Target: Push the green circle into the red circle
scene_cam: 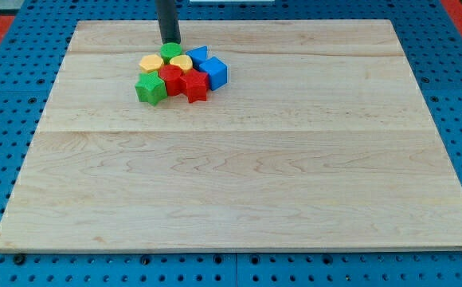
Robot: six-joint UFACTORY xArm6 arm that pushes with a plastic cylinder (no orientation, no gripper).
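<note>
Blocks are seen packed in one cluster just below my tip point(170, 41), near the top of the wooden board point(239, 175). Nothing is held by the rod; its end is set just above the green circle point(170, 51), so close that contact cannot be told. Below the tip and slightly to the view's left lies a yellow block point(150, 63), and slightly to the right another yellow block point(181, 63). Further below, the red circle point(170, 78) is found, with a red star-like block point(193, 85) at its right and a green block point(150, 89) at its left. Two blue blocks, one point(198, 57) and another point(214, 72), are placed to the tip's lower right.
</note>
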